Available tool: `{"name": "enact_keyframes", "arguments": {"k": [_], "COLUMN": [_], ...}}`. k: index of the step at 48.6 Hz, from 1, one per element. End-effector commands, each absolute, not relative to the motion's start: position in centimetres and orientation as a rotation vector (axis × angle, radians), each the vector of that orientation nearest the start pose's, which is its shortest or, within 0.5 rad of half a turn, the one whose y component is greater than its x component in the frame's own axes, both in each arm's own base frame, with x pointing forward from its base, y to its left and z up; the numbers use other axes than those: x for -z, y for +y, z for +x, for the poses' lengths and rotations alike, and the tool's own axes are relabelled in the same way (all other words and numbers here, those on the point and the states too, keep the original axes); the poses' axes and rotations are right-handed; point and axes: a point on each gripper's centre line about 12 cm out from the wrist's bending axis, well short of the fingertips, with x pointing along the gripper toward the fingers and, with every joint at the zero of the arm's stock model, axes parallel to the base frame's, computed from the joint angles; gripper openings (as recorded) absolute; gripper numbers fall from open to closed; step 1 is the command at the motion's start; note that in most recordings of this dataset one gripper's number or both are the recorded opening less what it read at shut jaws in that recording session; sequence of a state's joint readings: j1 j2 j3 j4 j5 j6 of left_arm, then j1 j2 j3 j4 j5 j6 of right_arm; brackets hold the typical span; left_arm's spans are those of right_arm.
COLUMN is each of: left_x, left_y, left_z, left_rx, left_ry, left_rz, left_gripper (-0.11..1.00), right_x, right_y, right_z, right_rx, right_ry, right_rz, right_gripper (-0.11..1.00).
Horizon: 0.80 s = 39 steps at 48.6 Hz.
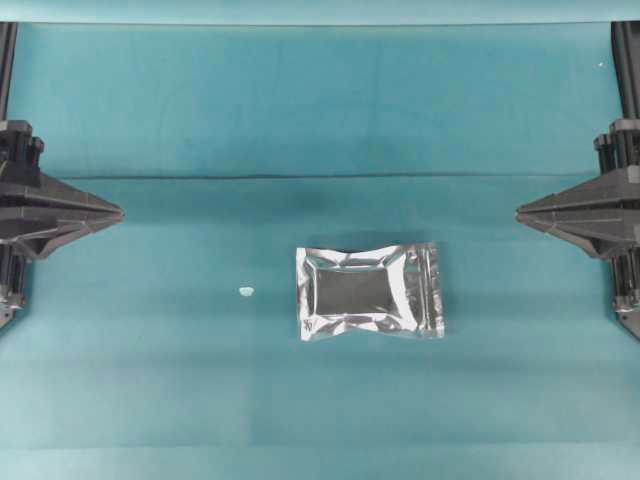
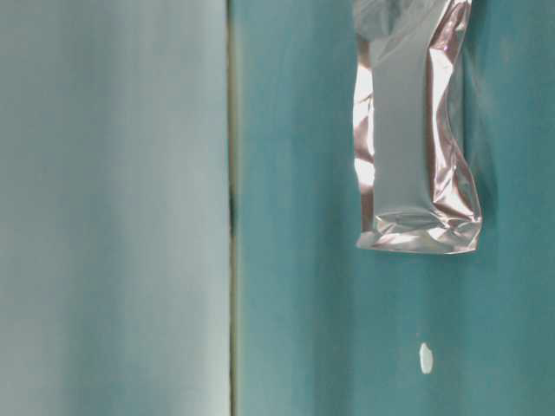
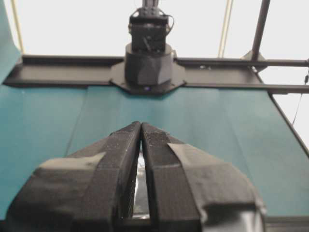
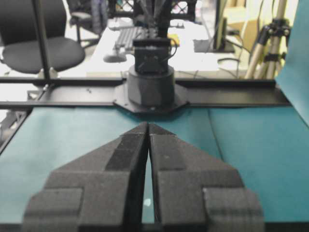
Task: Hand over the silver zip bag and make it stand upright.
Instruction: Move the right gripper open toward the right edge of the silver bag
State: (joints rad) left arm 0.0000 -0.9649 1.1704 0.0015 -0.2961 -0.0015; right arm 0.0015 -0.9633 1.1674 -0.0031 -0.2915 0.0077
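The silver zip bag (image 1: pixel 369 291) lies flat on the teal cloth near the middle of the table, its zip strip toward the right. In the table-level view the silver zip bag (image 2: pixel 414 139) shows at the upper right. My left gripper (image 1: pixel 118 213) rests at the left edge, shut and holding nothing, well away from the bag. In the left wrist view a sliver of the bag (image 3: pixel 142 181) shows through the slit behind the closed tips of the left gripper (image 3: pixel 140 124). My right gripper (image 1: pixel 521 212) rests at the right edge, also shut and holding nothing, its tips (image 4: pixel 148 124) touching.
A tiny white speck (image 1: pixel 246 291) lies on the cloth left of the bag, also seen as a white speck (image 2: pixel 426 357) in the table-level view. Each wrist view looks across the cloth at the opposite arm's base (image 3: pixel 147 63) (image 4: pixel 152 82). Cloth folds run across the table.
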Motion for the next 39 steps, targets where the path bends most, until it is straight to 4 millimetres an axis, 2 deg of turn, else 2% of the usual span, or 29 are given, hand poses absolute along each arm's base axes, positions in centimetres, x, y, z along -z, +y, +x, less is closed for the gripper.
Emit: {"name": "enact_keyframes", "arguments": {"k": [1,4,8,16,26,39], "left_x": [-31.3,-31.8,-32.4,-32.3,-32.1,-32.1], "left_y": [-0.3,-0.3,-0.4,-0.4,-0.5,-0.4], "left_z": [20.6,21.0,21.6,22.6,23.9,24.1], "left_rx": [0.015,0.017,0.019,0.021,0.023,0.019], "left_ry": [-0.115,-0.118,-0.12,-0.094,-0.054,-0.034], "left_rz": [0.011,0.016,0.02,0.023,0.023,0.022], "left_gripper": [0.14,0.08,-0.01,-0.01,-0.01,-0.01], "right_x": [-30.3,-30.9,-30.9,-29.6,-27.7,-24.1], "right_y": [0.0,-0.2,-0.5,-0.6,-0.7,-0.8], "right_z": [20.2,20.3,20.5,20.6,21.1,21.8], "right_rx": [0.001,0.016,0.035,0.053,0.118,0.218], "right_ry": [-0.103,-0.095,-0.045,0.062,0.163,0.266], "right_rz": [0.03,0.133,0.258,0.459,0.871,1.139], "right_gripper": [0.09,0.1,0.0,0.0,0.0,0.0]}}
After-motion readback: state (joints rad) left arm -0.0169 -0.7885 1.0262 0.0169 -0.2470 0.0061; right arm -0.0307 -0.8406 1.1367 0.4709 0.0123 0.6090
